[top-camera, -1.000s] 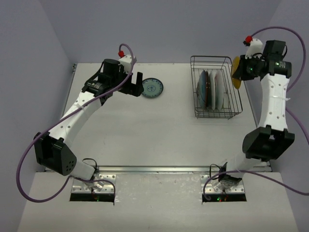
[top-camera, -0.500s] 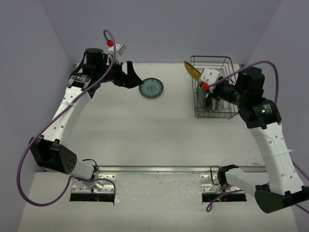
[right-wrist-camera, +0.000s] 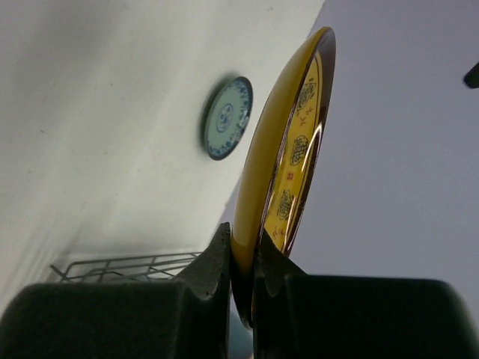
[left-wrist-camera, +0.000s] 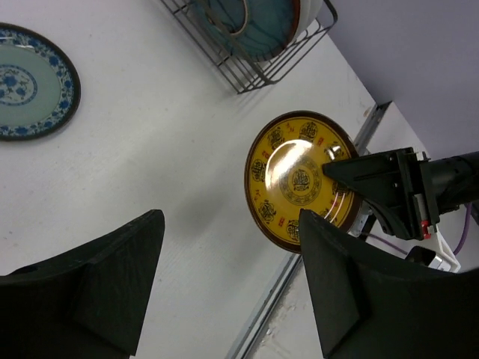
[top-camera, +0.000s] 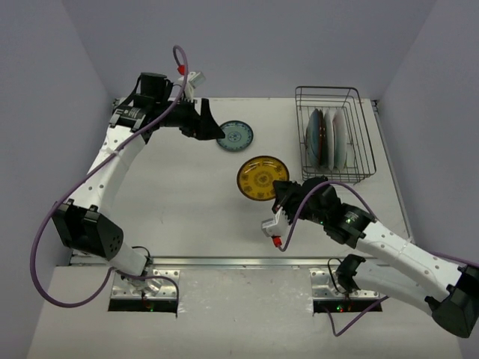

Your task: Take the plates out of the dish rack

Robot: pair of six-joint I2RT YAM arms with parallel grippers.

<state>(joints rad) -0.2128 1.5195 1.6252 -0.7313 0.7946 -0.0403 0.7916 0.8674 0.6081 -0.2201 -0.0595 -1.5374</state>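
My right gripper point(top-camera: 279, 188) is shut on the rim of the yellow-orange plate point(top-camera: 261, 177) and holds it face up over the middle of the table. I cannot tell whether it touches the surface. In the right wrist view the plate point(right-wrist-camera: 288, 149) stands edge-on between my fingers point(right-wrist-camera: 217, 262). The teal-patterned plate point(top-camera: 235, 136) lies flat on the table at the back. My left gripper point(top-camera: 210, 124) is open and empty beside it, to its left. The dish rack point(top-camera: 326, 88) at the back right holds several upright plates point(top-camera: 323, 138).
The left wrist view shows the teal-patterned plate point(left-wrist-camera: 30, 82), the yellow-orange plate point(left-wrist-camera: 299, 179), the right gripper point(left-wrist-camera: 382, 187) and a corner of the rack point(left-wrist-camera: 247, 78). The rack stands near the table's right edge. Purple walls enclose the table.
My right arm has swung the yellow-orange plate from beside the rack, over it, down to the middle of the table. My left gripper has lifted off and shifted a little towards the teal-patterned plate.
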